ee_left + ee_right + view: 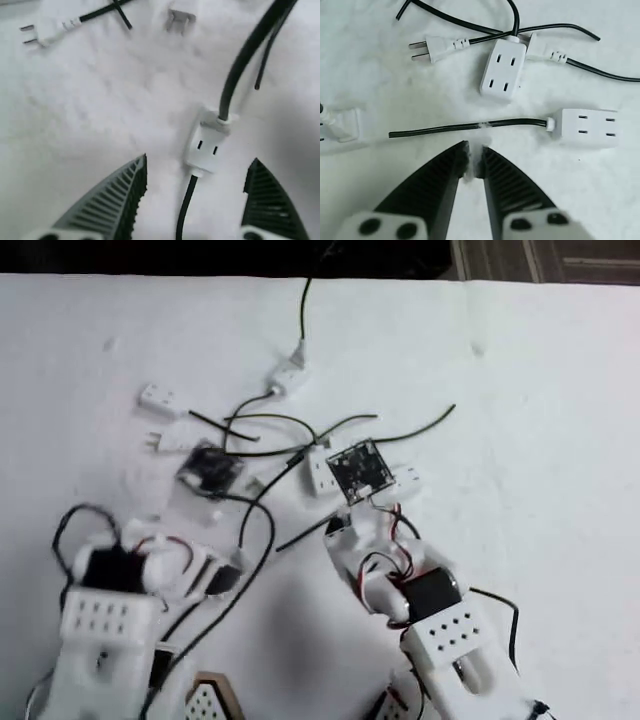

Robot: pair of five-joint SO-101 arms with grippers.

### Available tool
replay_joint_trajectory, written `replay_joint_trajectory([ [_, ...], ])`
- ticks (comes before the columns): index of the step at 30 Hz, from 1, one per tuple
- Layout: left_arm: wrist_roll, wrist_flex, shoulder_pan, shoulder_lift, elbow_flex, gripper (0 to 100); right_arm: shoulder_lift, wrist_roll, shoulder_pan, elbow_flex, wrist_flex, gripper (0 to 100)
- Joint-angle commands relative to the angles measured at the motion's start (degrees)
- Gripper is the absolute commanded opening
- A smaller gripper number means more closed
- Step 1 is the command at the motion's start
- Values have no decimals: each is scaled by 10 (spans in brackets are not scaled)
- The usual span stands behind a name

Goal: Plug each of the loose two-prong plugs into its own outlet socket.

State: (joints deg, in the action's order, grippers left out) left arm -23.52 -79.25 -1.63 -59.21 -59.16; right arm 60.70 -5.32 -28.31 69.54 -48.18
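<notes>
A white outlet socket (pixel 206 145) on its black cord (pixel 240 65) lies between the left gripper's (pixel 198 162) wide-spread fingers, touching neither. The right wrist view shows a two-prong plug (pixel 437 49) beside a four-slot socket (pixel 502 67), beyond the right gripper's (pixel 474 159) closed, empty fingers.

No legible writing, no labels, numbers or signs on the white plastic outlet blocks (pixel 502 69), nor the white two-prong plugs (pixel 437 48)

White two-prong plug (pixel 436 49) lies flat, unplugged, beside white outlet socket (pixel 503 68).
</notes>
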Motion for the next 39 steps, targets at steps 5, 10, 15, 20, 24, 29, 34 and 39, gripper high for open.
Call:
replay_joint_trajectory([
  [5,-85,25,-9,193,39,373,-1,5,4,-4,7,17],
  [10,-86,85,-11,243,19,369,-1,5,4,-4,7,17],
  [15,-86,197,-15,279,-40,273,-1,5,4,4,10,17],
  [20,-85,215,-15,288,-50,193,3,5,5,4,10,17],
  [24,-85,220,-15,287,-48,142,4,5,6,3,10,17],
  [29,-85,215,-9,286,-9,88,4,6,40,2,28,17],
  [34,-78,215,-9,286,53,24,4,6,54,2,36,17],
  [39,-7,215,-11,286,121,26,4,6,53,2,36,17],
])
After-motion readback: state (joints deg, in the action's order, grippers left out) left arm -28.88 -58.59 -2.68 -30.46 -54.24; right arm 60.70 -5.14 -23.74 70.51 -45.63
